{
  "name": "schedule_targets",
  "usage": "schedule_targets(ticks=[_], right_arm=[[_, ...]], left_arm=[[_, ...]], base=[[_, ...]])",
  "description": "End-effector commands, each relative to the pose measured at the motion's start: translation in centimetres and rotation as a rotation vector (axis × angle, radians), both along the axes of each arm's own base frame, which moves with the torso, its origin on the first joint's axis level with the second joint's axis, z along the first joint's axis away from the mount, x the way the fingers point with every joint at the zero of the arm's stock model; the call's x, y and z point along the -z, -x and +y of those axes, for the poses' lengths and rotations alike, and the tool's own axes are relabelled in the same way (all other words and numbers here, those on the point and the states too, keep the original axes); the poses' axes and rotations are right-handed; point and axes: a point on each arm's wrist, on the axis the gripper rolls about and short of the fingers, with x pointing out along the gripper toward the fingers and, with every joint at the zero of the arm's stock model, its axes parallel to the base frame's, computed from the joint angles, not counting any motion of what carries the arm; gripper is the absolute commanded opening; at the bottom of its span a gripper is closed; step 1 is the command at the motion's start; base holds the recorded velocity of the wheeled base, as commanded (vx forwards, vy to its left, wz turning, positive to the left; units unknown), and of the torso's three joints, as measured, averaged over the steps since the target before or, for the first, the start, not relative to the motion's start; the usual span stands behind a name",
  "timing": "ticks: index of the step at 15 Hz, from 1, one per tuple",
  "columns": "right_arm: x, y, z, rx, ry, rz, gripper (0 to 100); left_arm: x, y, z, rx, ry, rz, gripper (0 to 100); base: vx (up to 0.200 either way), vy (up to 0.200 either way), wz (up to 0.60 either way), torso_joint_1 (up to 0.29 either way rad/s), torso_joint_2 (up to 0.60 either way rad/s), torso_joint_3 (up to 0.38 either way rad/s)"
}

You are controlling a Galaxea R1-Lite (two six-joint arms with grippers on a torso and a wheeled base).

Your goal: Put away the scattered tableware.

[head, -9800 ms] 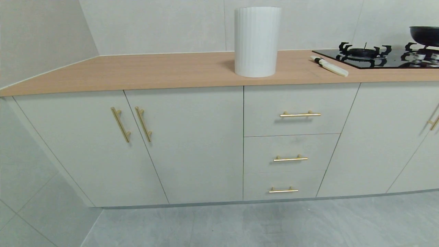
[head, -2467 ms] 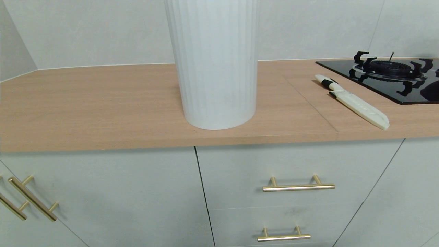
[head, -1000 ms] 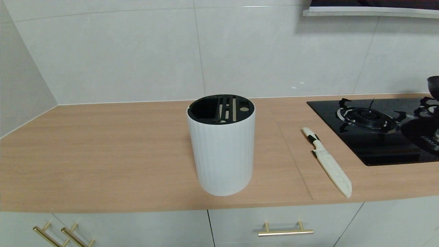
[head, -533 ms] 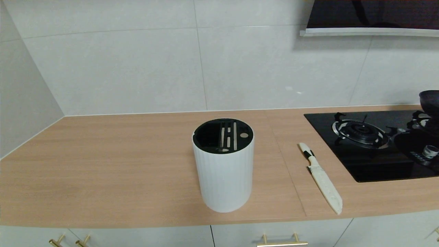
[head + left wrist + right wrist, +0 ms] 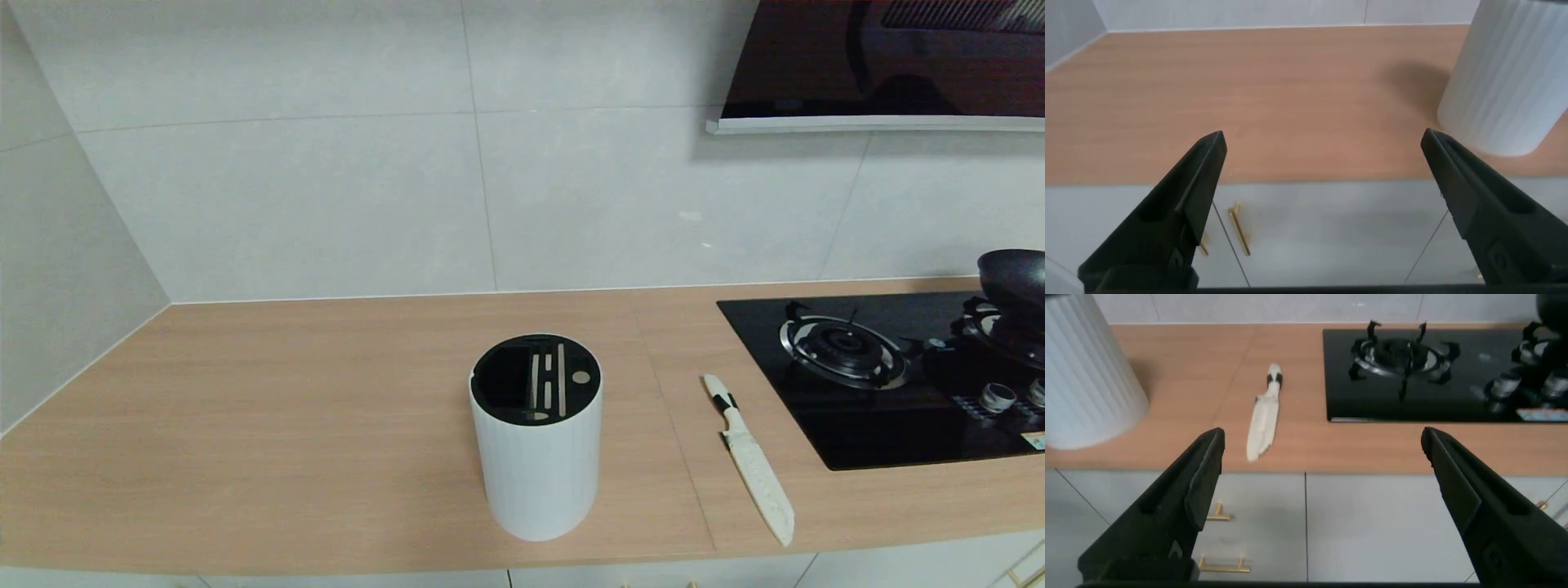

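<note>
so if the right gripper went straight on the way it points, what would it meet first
Can't tell; depth is unclear, so what the right gripper would meet first stays open.

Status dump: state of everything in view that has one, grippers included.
Knife holder: upright, no handles sticking out of slots.
Knife: lying flat on counter, beside the holder, apart from it.
Hob burner: unlit.
Left gripper: open, empty.
Right gripper: open, empty.
</note>
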Motion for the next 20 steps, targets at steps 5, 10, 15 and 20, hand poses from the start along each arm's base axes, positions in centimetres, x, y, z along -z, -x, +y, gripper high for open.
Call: schedule_targets(ticks=[5, 10, 15, 20], right_arm=[[0.0, 0.0, 0.0, 0.001, 0.0, 0.001, 100], [0.0, 0.0, 0.0, -0.001, 0.003, 0.001, 100], [-4.3, 1.0, 0.0, -0.035, -0.022, -0.126, 100], [-9.0, -5.2, 0.6, -0.216, -0.016, 0.26, 100]], left_arm=[[0.0, 0.0, 0.0, 0.0, 0.0, 0.0, 100], [0.0, 0.0, 0.0, 0.0, 0.0, 0.0, 100], [0.0, 0.0, 0.0, 0.0, 0.0, 0.0, 100], [0.0, 0.0, 0.0, 0.0, 0.0, 0.0, 100]], base=[[0.0, 0.0, 0.0, 0.108, -0.22, -0.117], [0.0, 0.0, 0.0, 0.0, 0.0, 0.0], [0.0, 0.0, 0.0, 0.0, 0.0, 0.0], [0.0, 0.0, 0.0, 0.0, 0.0, 0.0]])
